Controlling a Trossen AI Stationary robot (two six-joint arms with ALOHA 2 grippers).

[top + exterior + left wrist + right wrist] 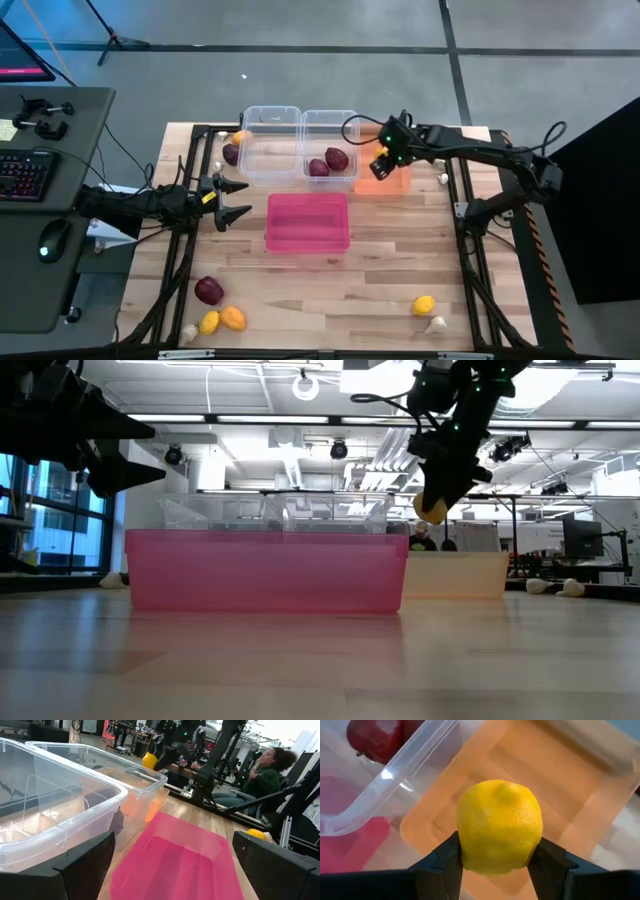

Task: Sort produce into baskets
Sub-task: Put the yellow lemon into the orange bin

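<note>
Right wrist view: right pincer (495, 870) clamps a yellow lemon (500, 826) directly above the orange bin (580, 795), at the worktop's 1 o'clock. Left pincer (232, 199) spread wide, empty, at 9 o'clock of the pink bin (307, 222). No legible writing.

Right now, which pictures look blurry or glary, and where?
Right wrist view: the lemon is sharp and the orange bin behind it soft. Low view: bright ceiling lights, dark arms, hazy pink bin. Left wrist view: blurred dark fingers.
</note>
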